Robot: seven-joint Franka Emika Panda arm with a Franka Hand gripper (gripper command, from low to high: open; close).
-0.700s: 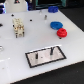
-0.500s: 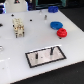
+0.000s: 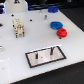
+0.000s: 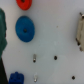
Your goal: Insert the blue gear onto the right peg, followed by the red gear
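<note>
Gears flat on the table, pegs bare

Gears both lie on the white table (image 3: 30, 45), far from the grey plate (image 3: 46, 56) and toward the exterior view's right. We see the blue gear (image 3: 56, 25) resting flat, its round face turned up, so it has no long axis to speak of. The red gear (image 3: 62, 33) sits just beside it, on the nearer side, also flat. In the wrist view the blue gear (image 4: 25, 28) and red gear (image 4: 24, 4) again lie close together on the white surface.

On the black-bordered plate, the right peg (image 3: 51, 51) stands upright, its long axis vertical, with the shorter pin (image 3: 40, 56) to its left in the exterior view. Neither carries a gear.

We cannot make out the gripper's fingers in either view, so we cannot tell whether it is released or clenched.
</note>
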